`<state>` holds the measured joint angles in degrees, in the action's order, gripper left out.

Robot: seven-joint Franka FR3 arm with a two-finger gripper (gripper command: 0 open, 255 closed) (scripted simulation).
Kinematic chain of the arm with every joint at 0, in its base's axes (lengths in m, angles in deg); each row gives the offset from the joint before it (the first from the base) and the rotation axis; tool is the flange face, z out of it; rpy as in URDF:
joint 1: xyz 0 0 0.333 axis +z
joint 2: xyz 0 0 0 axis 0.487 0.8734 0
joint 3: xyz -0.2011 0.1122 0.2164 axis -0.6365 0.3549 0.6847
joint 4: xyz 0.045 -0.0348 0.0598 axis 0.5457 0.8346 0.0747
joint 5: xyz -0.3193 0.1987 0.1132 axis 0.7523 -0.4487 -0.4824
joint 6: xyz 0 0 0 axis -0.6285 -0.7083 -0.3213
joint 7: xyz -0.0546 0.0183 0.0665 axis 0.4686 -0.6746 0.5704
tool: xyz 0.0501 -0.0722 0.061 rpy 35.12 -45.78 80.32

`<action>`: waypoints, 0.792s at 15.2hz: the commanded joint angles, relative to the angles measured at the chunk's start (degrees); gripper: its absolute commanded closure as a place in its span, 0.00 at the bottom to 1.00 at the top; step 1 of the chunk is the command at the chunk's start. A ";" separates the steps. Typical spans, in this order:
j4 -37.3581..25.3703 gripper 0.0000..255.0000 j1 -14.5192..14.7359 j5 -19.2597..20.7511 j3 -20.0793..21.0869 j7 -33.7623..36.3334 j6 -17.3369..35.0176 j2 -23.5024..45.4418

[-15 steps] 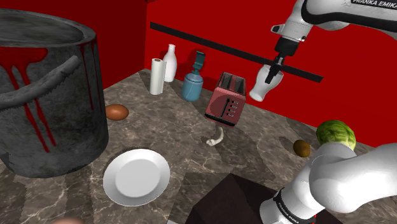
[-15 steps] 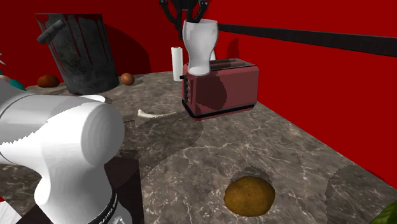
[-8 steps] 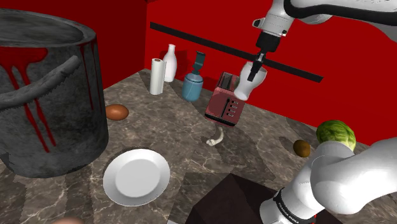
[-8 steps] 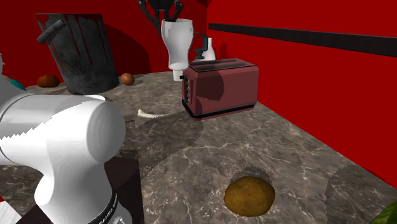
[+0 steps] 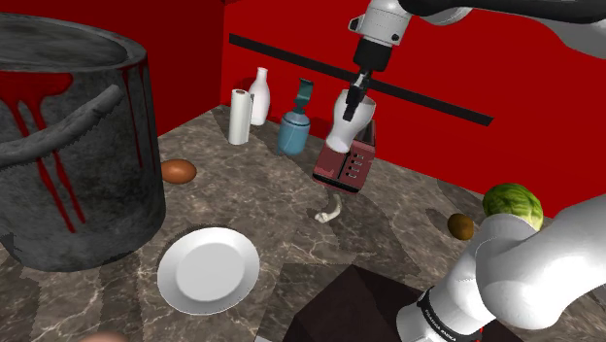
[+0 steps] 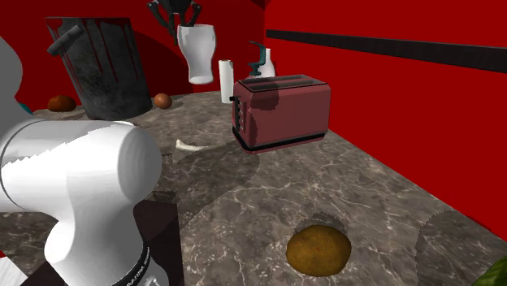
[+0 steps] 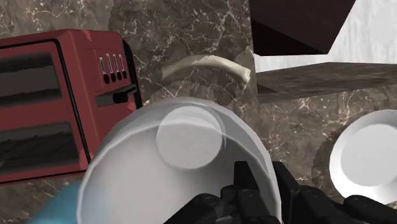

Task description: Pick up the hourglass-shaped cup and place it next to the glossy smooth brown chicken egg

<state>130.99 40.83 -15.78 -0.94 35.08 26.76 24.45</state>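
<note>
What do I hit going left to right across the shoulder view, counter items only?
grey bin → brown egg → white roll → white bottle → blue bottle → red toaster → brown lump → green ball. Left out for overlap: plate, bone, white cup in the gripper.

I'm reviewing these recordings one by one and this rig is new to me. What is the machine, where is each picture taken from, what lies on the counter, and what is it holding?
It is a white robot arm on a stand, ending in a black two-finger pincer. One picture looks down from beside the stand, one from elsewhere at the counter, and one from a camera on the hand itself. The pincer holds a white waisted cup by its rim, in the air near a red toaster. On the marble counter lie a brown egg, a white plate, a big grey bin and a blue bottle.
</note>
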 commanded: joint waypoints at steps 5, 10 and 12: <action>-6.79 1.00 2.64 -1.91 4.16 6.28 0.88 7.57; -14.68 1.00 4.84 -2.62 7.32 11.50 0.65 15.08; -18.42 1.00 5.73 -2.65 8.46 13.54 0.28 18.39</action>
<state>114.21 46.07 -18.40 6.87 47.42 27.13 41.38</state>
